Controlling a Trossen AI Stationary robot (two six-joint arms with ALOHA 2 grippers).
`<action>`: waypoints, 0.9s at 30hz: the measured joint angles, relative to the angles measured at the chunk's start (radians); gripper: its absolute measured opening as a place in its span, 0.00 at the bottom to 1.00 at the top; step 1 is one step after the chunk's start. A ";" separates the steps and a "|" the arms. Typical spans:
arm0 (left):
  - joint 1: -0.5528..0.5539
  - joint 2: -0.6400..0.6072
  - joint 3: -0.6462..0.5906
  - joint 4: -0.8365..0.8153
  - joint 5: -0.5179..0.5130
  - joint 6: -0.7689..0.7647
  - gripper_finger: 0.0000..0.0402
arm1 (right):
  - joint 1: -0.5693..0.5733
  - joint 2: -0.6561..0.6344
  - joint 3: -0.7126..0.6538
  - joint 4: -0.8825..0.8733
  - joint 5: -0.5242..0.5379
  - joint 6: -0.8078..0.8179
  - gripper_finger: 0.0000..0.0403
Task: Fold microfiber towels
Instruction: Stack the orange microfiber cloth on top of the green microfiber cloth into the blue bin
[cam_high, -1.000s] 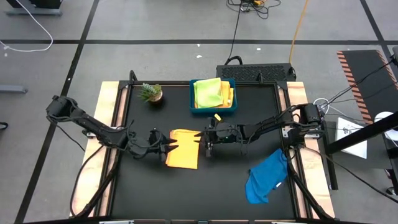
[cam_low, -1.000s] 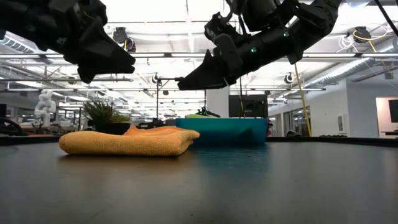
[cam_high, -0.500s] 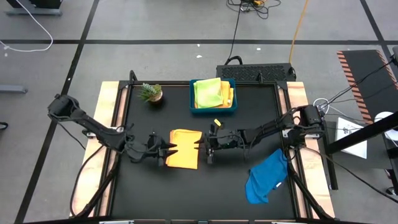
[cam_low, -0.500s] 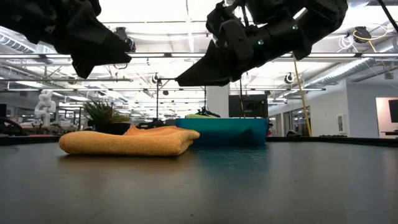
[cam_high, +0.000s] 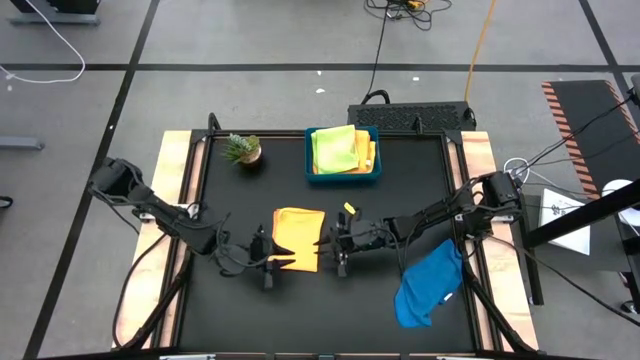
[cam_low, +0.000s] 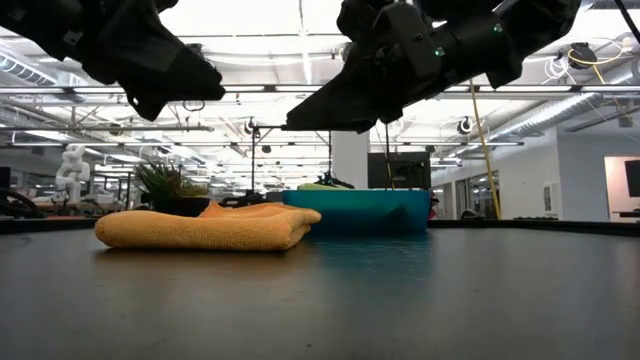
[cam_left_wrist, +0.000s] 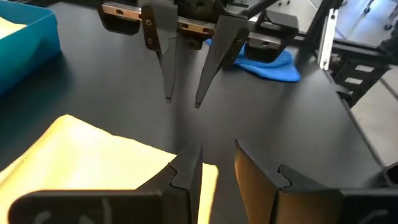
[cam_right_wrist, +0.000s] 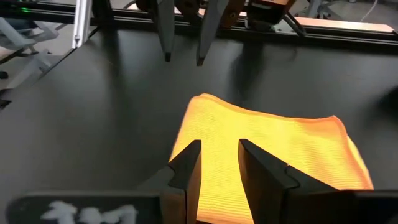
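A folded orange towel (cam_high: 297, 238) lies flat on the black table, also seen in the low view (cam_low: 205, 228). My left gripper (cam_high: 286, 262) hovers open above the towel's left edge, nothing between its fingers (cam_left_wrist: 214, 152). My right gripper (cam_high: 322, 246) hovers open just off the towel's right edge and faces the left one (cam_right_wrist: 217, 146). Both are clear of the table in the low view. A crumpled blue towel (cam_high: 428, 285) lies at the near right. Lime green and yellow towels (cam_high: 336, 148) lie in the blue tray (cam_high: 343, 178).
A small potted plant (cam_high: 241, 150) stands at the far left of the table. The blue tray sits at the far middle. Bare black table stretches left of the orange towel and along the near edge. Wooden side rails (cam_high: 172, 200) border the table.
Both grippers have moved toward the table's near edge, staying above the table; the left one has also gone a little toward the right. The orange towel has stayed where it was.
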 joint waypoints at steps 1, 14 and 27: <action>-0.001 0.000 0.000 0.002 0.002 -0.007 0.23 | 0.003 0.000 0.000 0.000 0.000 0.000 0.24; -0.004 0.008 0.000 0.023 0.034 -0.006 0.23 | 0.023 0.000 0.000 0.021 0.000 0.065 0.24; -0.045 0.061 0.000 0.084 0.020 -0.014 0.23 | 0.096 0.000 0.000 0.053 0.002 0.026 0.24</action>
